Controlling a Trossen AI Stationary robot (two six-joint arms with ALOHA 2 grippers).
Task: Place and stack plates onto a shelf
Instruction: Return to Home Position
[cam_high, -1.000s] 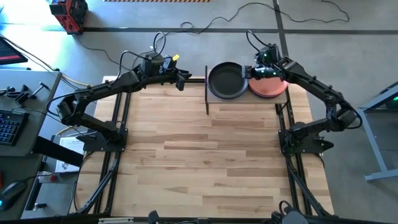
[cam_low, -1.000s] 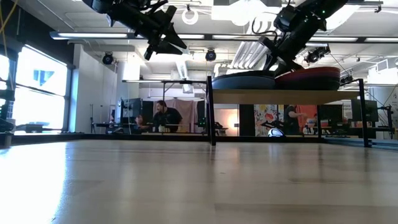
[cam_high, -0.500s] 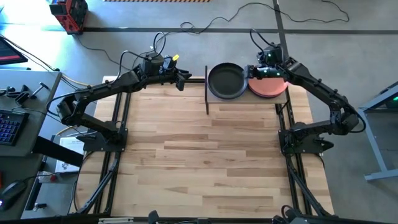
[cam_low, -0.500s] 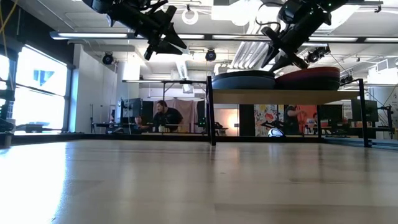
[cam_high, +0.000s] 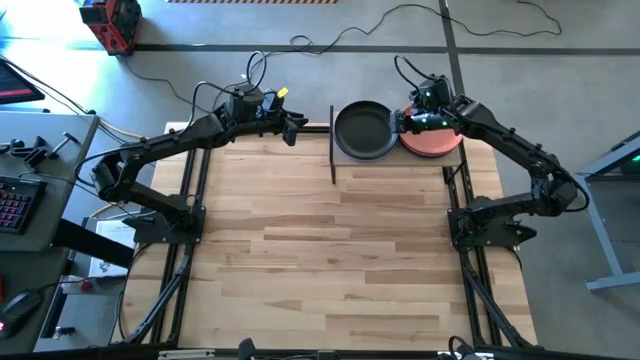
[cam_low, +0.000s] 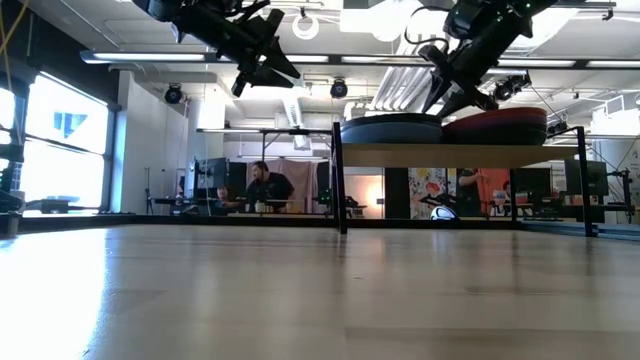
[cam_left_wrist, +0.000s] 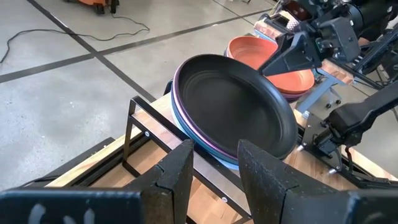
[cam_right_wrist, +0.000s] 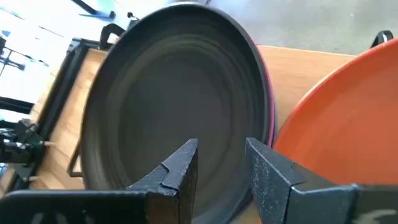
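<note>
Where the worktop (cam_high: 330, 260) lies nearest, its pale wooden planks are bare. This open room runs back between the two arm bases as far as the shelf (cam_high: 392, 160).

The shelf stands at the far edge of the worktop. It is a small light-wood board, carried above the planks on thin dark metal posts. On it are two stacks of round shallow plates, close side by side.

The stack nearer the left arm has a black plate (cam_high: 363, 130) on top, smooth and matt. The rim of a purple plate (cam_right_wrist: 270, 112) shows under it, and the edge of a pale blue plate (cam_left_wrist: 184, 130) shows lower down. The other stack has an orange plate (cam_high: 438, 142) on top.

The right gripper (cam_high: 404, 122) hovers over the place where the two stacks meet. In the low view it is just above the plates. Its fingers are parted and hold nothing.

The left gripper (cam_high: 298, 125) hangs in the air just beside the shelf's post on the left-arm side, over the far edge of the worktop. Its fingers are apart by a narrow gap and are also empty.

Beyond the worktop is a grey floor (cam_high: 560, 60). In the low view a person (cam_low: 265, 188) sits far back in the room.
</note>
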